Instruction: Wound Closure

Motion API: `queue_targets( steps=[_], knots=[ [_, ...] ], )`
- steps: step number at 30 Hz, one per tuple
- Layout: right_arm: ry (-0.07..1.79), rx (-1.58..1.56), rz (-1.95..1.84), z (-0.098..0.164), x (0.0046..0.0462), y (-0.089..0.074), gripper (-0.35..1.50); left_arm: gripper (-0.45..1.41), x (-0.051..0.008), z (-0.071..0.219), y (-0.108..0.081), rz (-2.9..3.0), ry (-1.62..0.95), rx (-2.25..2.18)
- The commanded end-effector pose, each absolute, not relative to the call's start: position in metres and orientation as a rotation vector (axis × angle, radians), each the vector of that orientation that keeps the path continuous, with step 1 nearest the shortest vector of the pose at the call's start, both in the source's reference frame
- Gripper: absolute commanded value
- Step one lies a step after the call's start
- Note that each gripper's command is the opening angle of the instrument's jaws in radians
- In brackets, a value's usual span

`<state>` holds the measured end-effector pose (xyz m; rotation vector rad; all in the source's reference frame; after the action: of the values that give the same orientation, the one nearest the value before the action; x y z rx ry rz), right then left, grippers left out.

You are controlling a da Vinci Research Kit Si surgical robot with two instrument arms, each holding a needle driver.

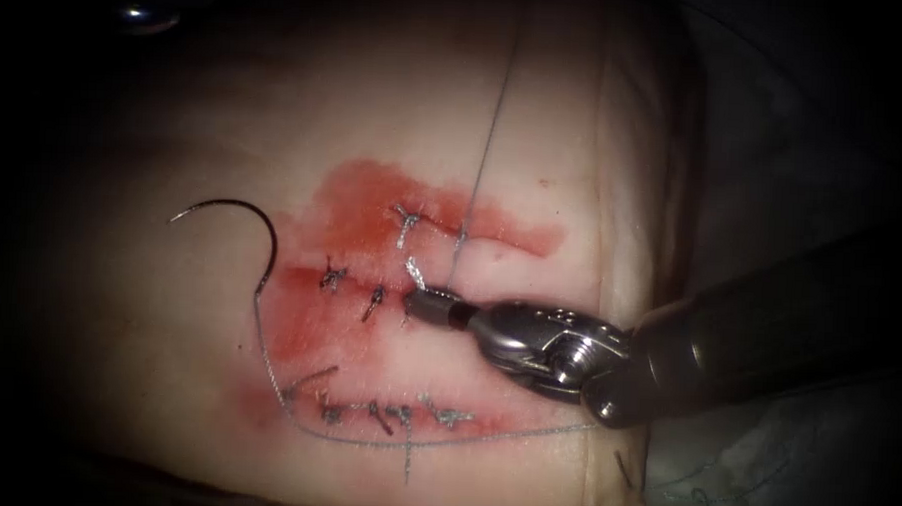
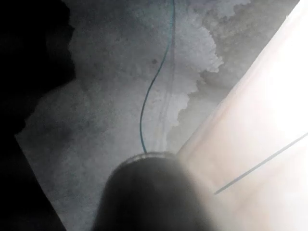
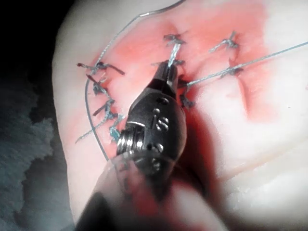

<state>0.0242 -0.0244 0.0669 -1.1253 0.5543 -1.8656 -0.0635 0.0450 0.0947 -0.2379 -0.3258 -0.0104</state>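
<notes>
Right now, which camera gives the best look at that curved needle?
The endoscope view. There the needle lies free on the tissue, left of the cuts, its whole curve visible and held by no hand. The right hand grips a thread end instead. I can make out only the needle's thread end in the right wrist view, and none of it in the left.
</notes>
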Motion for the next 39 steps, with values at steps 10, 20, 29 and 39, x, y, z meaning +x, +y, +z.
queue_targets(
  steps=[10,20,29,39],
  knots=[
    [0.573,-1.139,-1.879,0.067,0.0250,-0.025,-0.35,-0.45,-0.0647,0.095,0.047,0.014,-0.322,-0.292],
    [0.541,-1.344,-1.843,0.064,0.0197,-0.020,1.38,-0.45,-0.0629,0.088,0.044,-0.192,-0.657,0.006],
    [0.579,-1.209,-1.602,0.062,0.0139,-0.015,1.33,-0.45,-0.0625,0.081,0.044,-0.394,-0.858,0.154],
    [0.444,-1.184,-1.537,0.071,0.0141,-0.013,1.21,-0.45,-0.0648,0.077,0.042,-0.578,-1.059,0.318]
  ],
)
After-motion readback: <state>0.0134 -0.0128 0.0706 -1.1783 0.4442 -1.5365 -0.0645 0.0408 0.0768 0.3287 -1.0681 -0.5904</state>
